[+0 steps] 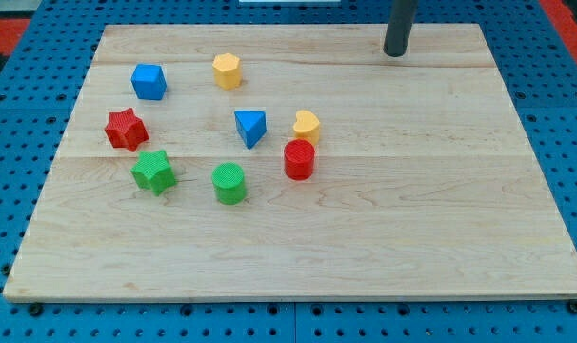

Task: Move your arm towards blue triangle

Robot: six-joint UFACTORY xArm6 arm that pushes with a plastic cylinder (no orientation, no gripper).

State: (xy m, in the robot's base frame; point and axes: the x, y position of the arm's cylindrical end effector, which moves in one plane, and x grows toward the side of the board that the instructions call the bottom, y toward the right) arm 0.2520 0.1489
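The blue triangle [251, 127] lies on the wooden board [422, 210], a little left of the board's middle. A yellow heart [307, 126] sits just to its right and a red cylinder [299, 159] lies to its lower right. My tip [395, 53] rests on the board near the view's top edge, far to the upper right of the blue triangle and touching no block.
A blue cube [149, 81] and a yellow hexagon [227, 70] lie at the upper left. A red star [126, 129], a green star [154, 171] and a green cylinder [229, 183] lie left and below the triangle. Blue pegboard [555, 86] surrounds the board.
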